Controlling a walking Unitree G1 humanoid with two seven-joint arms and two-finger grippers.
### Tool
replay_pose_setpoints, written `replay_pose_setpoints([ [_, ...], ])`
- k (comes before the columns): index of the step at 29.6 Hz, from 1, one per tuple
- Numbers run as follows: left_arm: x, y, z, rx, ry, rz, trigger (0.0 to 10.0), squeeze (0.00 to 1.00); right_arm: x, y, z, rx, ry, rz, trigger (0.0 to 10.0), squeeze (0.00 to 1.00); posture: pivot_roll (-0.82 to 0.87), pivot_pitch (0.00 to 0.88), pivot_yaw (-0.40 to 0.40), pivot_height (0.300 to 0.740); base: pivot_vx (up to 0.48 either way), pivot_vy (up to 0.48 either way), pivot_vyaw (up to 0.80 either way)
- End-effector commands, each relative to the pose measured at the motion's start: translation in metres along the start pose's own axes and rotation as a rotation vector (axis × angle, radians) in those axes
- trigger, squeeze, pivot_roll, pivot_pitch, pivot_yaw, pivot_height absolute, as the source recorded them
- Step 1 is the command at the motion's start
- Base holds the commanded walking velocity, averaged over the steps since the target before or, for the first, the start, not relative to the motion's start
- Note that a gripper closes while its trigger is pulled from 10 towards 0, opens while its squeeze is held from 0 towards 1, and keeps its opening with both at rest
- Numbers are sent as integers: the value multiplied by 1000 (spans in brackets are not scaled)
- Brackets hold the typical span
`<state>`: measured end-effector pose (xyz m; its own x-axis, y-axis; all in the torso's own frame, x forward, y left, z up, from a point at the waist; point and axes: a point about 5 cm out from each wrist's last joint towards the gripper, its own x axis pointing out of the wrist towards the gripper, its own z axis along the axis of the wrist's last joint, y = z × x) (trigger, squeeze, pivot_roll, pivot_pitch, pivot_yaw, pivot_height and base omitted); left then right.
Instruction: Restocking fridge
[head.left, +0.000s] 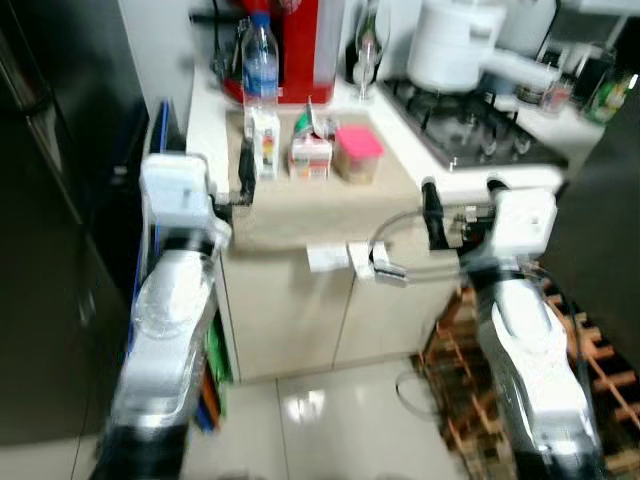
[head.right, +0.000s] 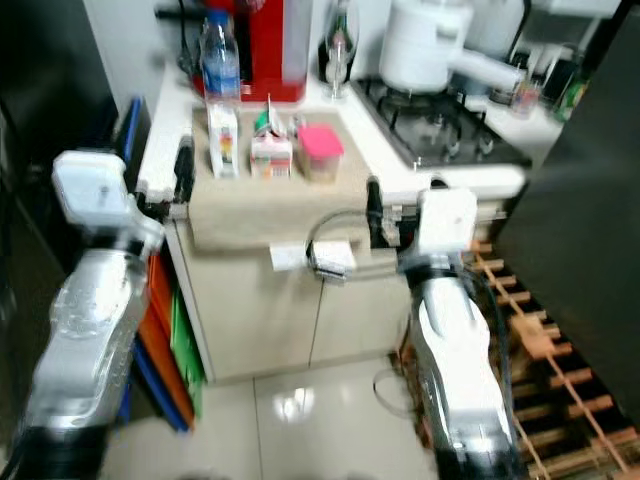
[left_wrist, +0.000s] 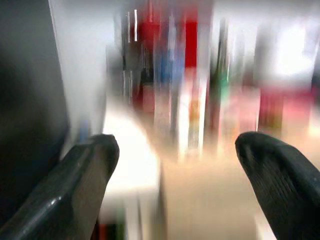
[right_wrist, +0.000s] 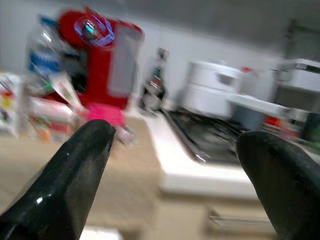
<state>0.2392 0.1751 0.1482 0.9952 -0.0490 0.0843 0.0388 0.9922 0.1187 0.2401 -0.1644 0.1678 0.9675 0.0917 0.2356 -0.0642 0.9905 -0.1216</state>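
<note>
My left tool (head.left: 243, 172) and right tool (head.left: 432, 212) are both wide open and empty, near the table's (head.left: 300, 215) front edge, and a fast reach could knock over the tall milk carton (head.left: 264, 143) by the water bottle (head.left: 260, 62).

Beyond the left gripper (head.left: 245, 172), at the back of the surface (head.left: 300, 215), stands a red appliance (head.left: 300, 45). Ahead of the right gripper (head.left: 432, 215) lies a gas hob (head.left: 470, 130), and a white pot (head.left: 450, 45) sits on its far side. A wine glass (head.left: 366, 55) stands between the appliance and the hob. Below the right gripper, a wooden rack (head.left: 590, 370) rests on the tiled floor (head.left: 330, 420). White labels (head.left: 330, 257) hang on the cabinet front (head.left: 300, 310).
</note>
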Motion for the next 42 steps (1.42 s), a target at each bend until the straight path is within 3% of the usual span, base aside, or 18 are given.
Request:
replay_pose_setpoints([
  [1,-8,-8,10,-9,-1,-67,10000,0,-5,-8,12,-20,-50,-28,10000,0,-36,0,-44,740,0,0,0],
  [3,-12,-6,14,3,-13,-64,10000,0,-9,-14,7,-6,-20,-57,10000,0,-33,0,-47,740,0,0,0],
  [8,2,-12,41,-46,-141,-4,10000,0,-1,-11,-2,48,28,-43,10000,0,-30,0,-52,740,0,0,0],
  [13,4,-8,43,-86,-124,31,10000,0,5,-10,-7,83,47,-24,10000,0,-22,0,-55,740,304,-231,406],
  [23,23,-24,51,-55,-160,-38,10000,0,22,-12,-8,63,35,-24,10000,0,-21,0,-59,740,379,-289,658],
  [32,46,-31,76,-38,-269,-122,10000,0,36,-9,-2,29,-14,-49,10000,0,-27,0,-57,740,380,-288,156],
  [39,50,-36,81,-61,-297,-175,10000,0,39,-7,0,28,-31,-52,10000,0,-29,0,-53,740,380,-288,0],
  [42,52,-32,87,-72,-335,-131,10000,0,42,-6,4,29,-48,-60,10000,0,-33,0,-47,740,0,0,0],
])
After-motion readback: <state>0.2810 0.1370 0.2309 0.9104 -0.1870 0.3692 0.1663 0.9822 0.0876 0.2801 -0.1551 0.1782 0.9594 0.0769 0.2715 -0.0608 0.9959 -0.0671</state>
